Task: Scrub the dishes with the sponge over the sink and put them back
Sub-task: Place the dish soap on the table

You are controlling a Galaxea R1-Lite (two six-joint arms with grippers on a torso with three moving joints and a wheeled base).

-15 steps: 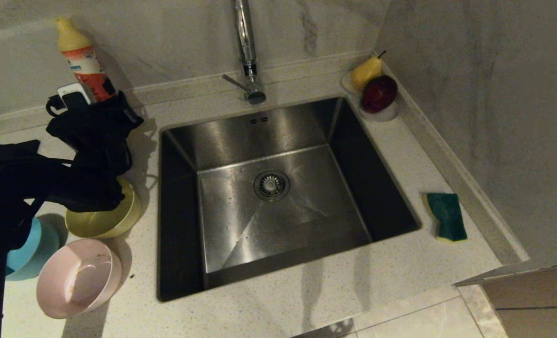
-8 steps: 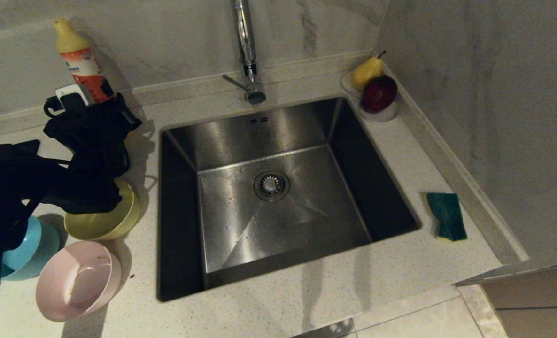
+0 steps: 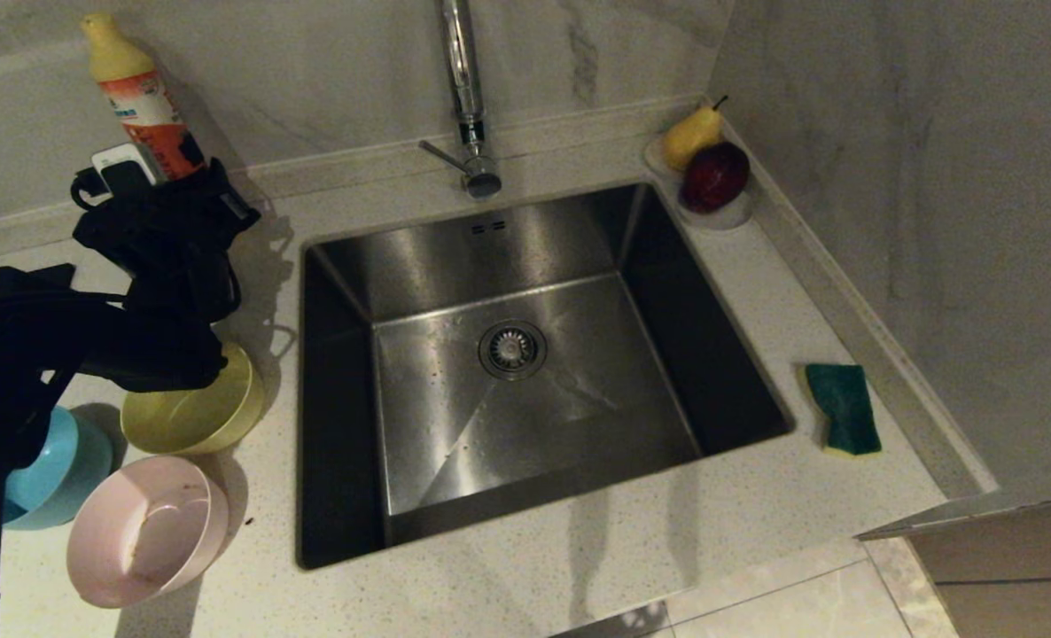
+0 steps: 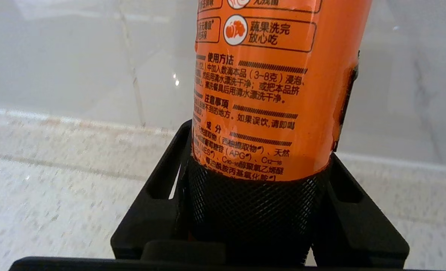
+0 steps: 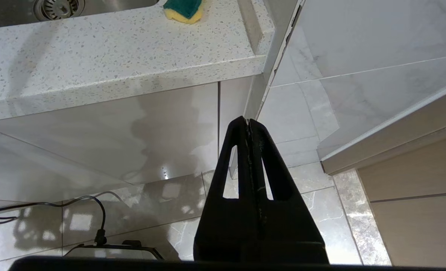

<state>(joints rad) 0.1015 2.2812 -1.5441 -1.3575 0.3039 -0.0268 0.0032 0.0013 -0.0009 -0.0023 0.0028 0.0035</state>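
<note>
My left gripper [image 3: 175, 177] [image 4: 258, 158] is shut on the lower part of an orange dish-soap bottle [image 3: 136, 97] [image 4: 275, 75] at the back left of the counter, near the wall. Below that arm stand the dishes: a yellow bowl [image 3: 198, 408], a light blue bowl [image 3: 56, 478] partly behind the arm, and a pink smeared bowl [image 3: 149, 532]. The steel sink [image 3: 455, 416] holds nothing. To the right of the sink, the green-and-yellow sponge [image 3: 844, 408] [image 5: 183, 9] lies on the counter. My right gripper [image 5: 247, 122] hangs shut beyond the counter's front edge, out of the head view.
A tall chrome tap [image 3: 463, 97] stands behind the sink. A white dish with a pear and a red apple [image 3: 712, 168] sits in the back right corner. Marble walls close the back and right. A cable [image 5: 57, 205] lies on the floor.
The left gripper and the bottle in it have shifted up and to the left in the head view. The bowls, sponge and right arm have not moved.
</note>
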